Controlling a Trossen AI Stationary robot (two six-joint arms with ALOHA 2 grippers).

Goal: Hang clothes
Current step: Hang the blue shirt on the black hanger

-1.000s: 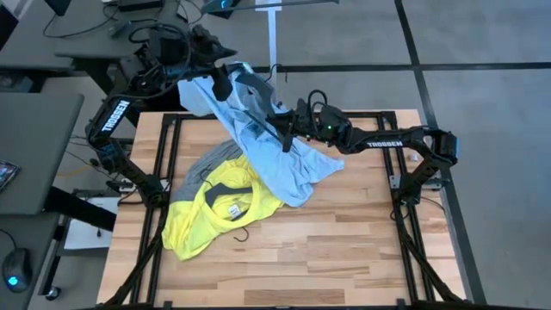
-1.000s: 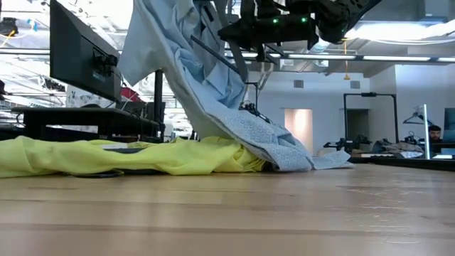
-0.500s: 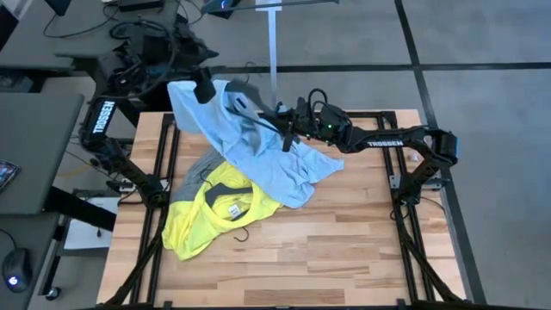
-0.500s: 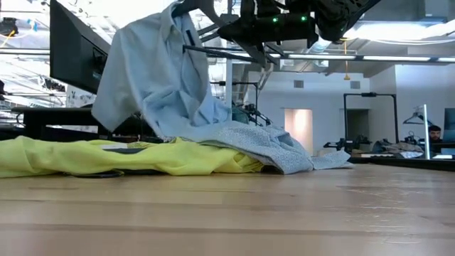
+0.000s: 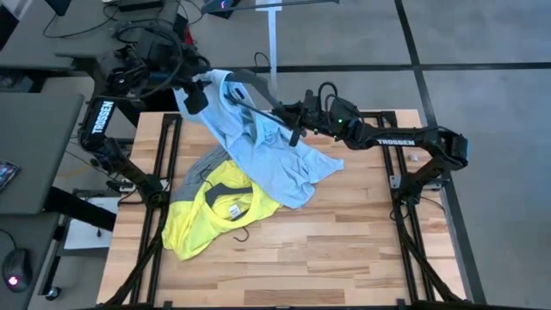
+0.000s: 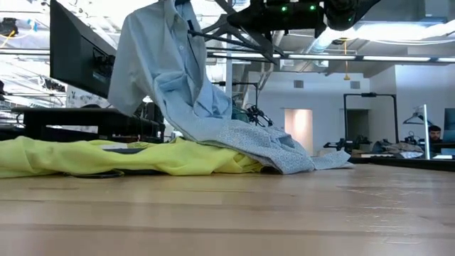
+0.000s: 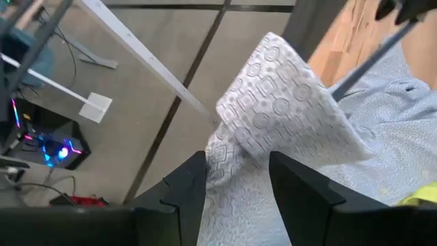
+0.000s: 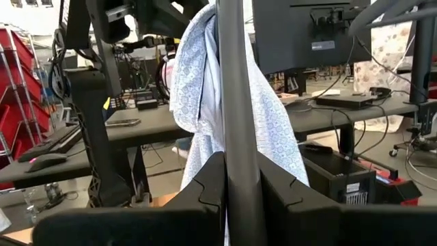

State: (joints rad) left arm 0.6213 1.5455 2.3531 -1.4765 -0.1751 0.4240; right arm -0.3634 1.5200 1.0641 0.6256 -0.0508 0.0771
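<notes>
The pale light-blue shirt (image 5: 267, 146) is lifted at its far end over the table's far left. Its lower end (image 6: 284, 149) lies on the table and on the neon-yellow T-shirt (image 5: 215, 211). The grey T-shirt (image 5: 205, 164) lies flat under both. My left gripper (image 5: 196, 95) is part open at the blue shirt's raised part. My right gripper (image 5: 294, 116) is shut on a thin black hanger (image 6: 227, 32) that reaches into the raised shirt. My left gripper holds its two fingers apart at the blue shirt's raised upper part (image 7: 235, 184). The cloth stands out past the fingertips and hangs down from there to the table, slack. My right gripper pinches a straight black bar of the hanger (image 8: 235, 102) between its two fingers, coming about level from the table's right. The hanger is held clear of the table, and the shirt's cloth (image 8: 273, 130) drapes over its far part.
A black metal frame (image 5: 405, 185) runs along the table's left and right sides. The near half of the wooden table (image 5: 327, 258) is bare. Desks with monitors (image 6: 78, 57) stand beyond the far left edge. A person sits far off in the room (image 6: 435, 134).
My left gripper has gone toward the table's left edge, beside the shirt's upper part, which now stands raised and spread across the hanger. My right gripper has shifted a little toward the far edge with the hanger. The shirt's lower end has stayed on the table.
</notes>
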